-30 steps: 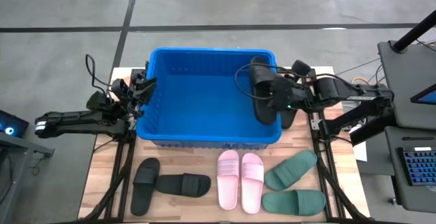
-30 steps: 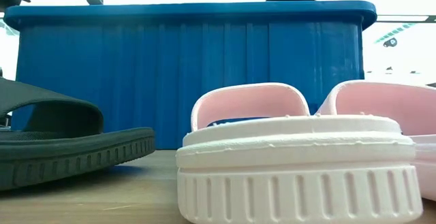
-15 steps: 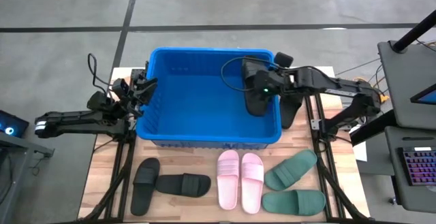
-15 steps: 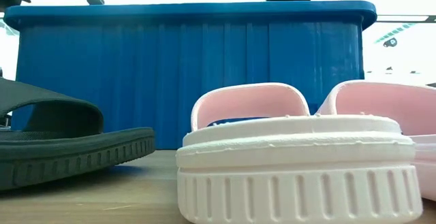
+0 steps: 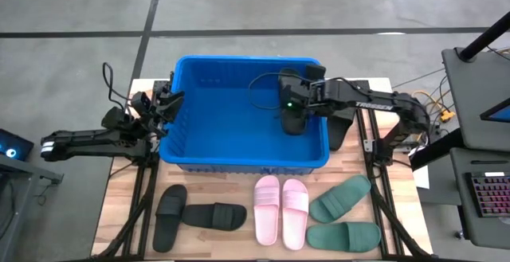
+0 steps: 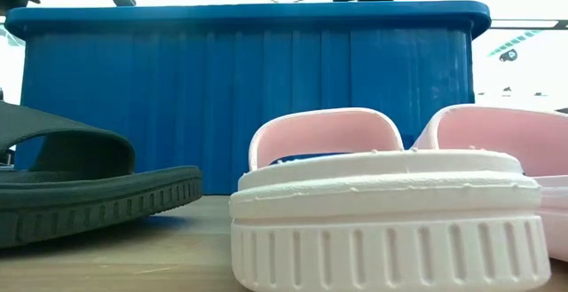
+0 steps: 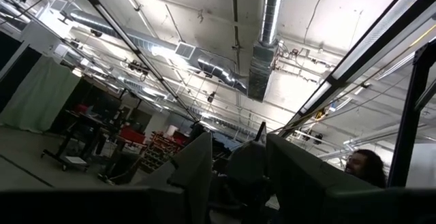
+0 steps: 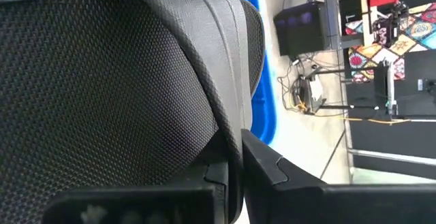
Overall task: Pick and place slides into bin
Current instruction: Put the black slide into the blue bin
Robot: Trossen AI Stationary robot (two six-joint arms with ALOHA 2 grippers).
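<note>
The blue bin (image 5: 239,154) stands at the table's far middle. My right gripper (image 5: 288,101) is over the bin's right part, shut on a black slide (image 5: 293,120) that fills the right wrist view (image 8: 109,81). Another black slide (image 5: 339,131) lies on the table right of the bin. Two black slides (image 5: 195,214), two pink slides (image 5: 280,210) and two green slides (image 5: 343,214) lie flat on the near table. My left gripper (image 5: 166,104) is open and empty by the bin's left wall. My right gripper pinches the black slide between its two fingers (image 8: 272,169) at the curved edge of its textured band (image 8: 228,139). The arm reaches in from the table's right over the bin's rim. The slide hangs inside the bin's walls; I cannot tell whether it touches the bin's floor.
The bin's near wall (image 6: 248,97) rises behind the pink slide (image 6: 382,212) and a black slide (image 6: 80,190) in the low view. Bare wood shows at the table's near edge. A person's head (image 7: 364,164) shows beyond the table in the left wrist view.
My right gripper has carried the black slide from over the bin's right rim toward the table's left, farther in over the bin. The slide shows shorter from above than before. My left arm has kept still.
</note>
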